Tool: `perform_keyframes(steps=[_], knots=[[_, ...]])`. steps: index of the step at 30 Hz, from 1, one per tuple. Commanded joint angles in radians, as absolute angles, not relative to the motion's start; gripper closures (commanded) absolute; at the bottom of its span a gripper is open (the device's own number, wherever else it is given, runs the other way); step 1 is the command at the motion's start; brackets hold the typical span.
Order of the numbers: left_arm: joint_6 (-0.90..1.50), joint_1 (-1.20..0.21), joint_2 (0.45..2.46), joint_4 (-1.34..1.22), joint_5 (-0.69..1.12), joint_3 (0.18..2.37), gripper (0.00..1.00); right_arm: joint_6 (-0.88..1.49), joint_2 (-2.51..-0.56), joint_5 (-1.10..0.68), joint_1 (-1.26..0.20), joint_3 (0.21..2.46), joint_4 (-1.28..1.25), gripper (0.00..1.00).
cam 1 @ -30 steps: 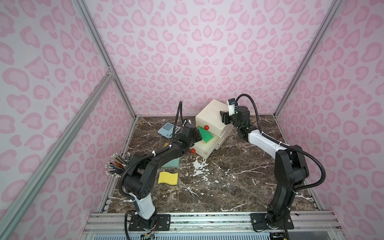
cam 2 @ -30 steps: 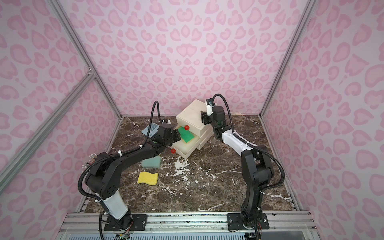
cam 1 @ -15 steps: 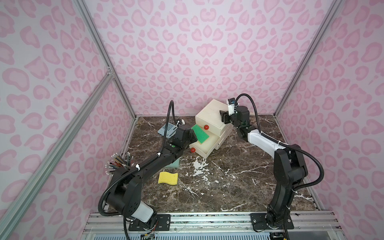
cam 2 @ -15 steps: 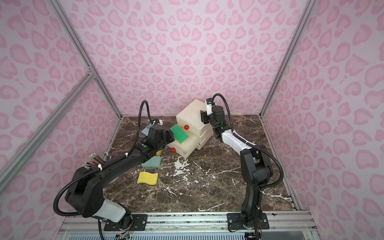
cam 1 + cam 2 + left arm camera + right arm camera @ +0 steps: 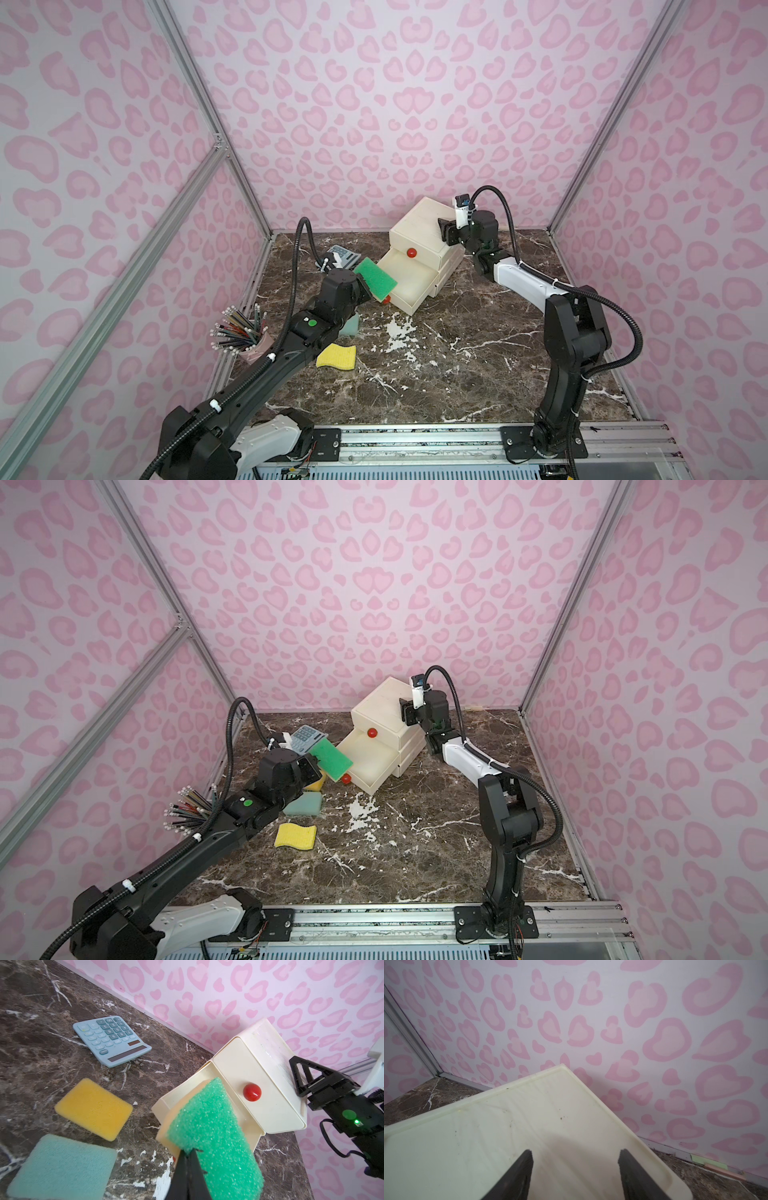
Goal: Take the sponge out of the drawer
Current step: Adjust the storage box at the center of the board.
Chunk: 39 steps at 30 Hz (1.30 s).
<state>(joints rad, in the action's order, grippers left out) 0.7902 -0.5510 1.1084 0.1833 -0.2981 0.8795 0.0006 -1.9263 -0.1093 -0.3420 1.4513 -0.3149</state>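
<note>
While the left gripper stays in plain sight beside its load in both top views, its wrist view shows the jaws clamped hard on one end of the green sponge. Sponge is in the air, tilted, green scouring face up and an orange backing showing along one edge. It hangs over the front corner of the pulled-out drawer, just above that drawer's red knob, lifted above the drawer's rim and the table. Drawer belongs to a cream cabinet set at an angle near the back wall; the drawer above it is pushed in, with its own red knob. Right gripper lies across the cabinet's top, fingers spread with nothing between them; whether they press on the surface I cannot tell. On the marble table near the left arm: a teal sponge partly hidden under the arm, an orange-yellow sponge beside it, and a wavy-edged yellow sponge nearer the front. A pale blue calculator lies toward the back wall. A pencil cup stands at the table's left edge.
</note>
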Motion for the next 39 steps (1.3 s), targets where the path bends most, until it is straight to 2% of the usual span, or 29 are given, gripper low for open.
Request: perform_keyframes(steps=[1, 12, 20, 25, 35, 39], knots=[[0.845, -0.551, 1.049, 0.301, -0.351, 0.839, 0.98, 0.025, -1.951, -0.134, -0.344, 1.437, -0.168, 0.33], [1.137, -0.552, 0.664, 0.613, -0.46, 0.604, 0.98, 0.021, -1.962, -0.141, -0.344, 1.436, -0.181, 0.33], [1.287, -0.552, 0.555, 0.853, -0.399, 0.558, 0.98, 0.021, -1.948, -0.141, -0.342, 1.402, -0.201, 0.33], [1.295, -0.552, 0.582, 0.881, -0.327, 0.547, 0.98, 0.029, -1.95, -0.148, -0.339, 1.388, -0.22, 0.33], [1.213, -0.552, 0.901, 0.489, -0.183, 0.56, 0.98, 0.04, -1.954, -0.162, -0.331, 1.382, -0.227, 0.33], [1.212, -0.576, 1.009, 0.34, -0.225, 0.58, 0.98, 0.043, -1.954, -0.167, -0.329, 1.379, -0.229, 0.33]])
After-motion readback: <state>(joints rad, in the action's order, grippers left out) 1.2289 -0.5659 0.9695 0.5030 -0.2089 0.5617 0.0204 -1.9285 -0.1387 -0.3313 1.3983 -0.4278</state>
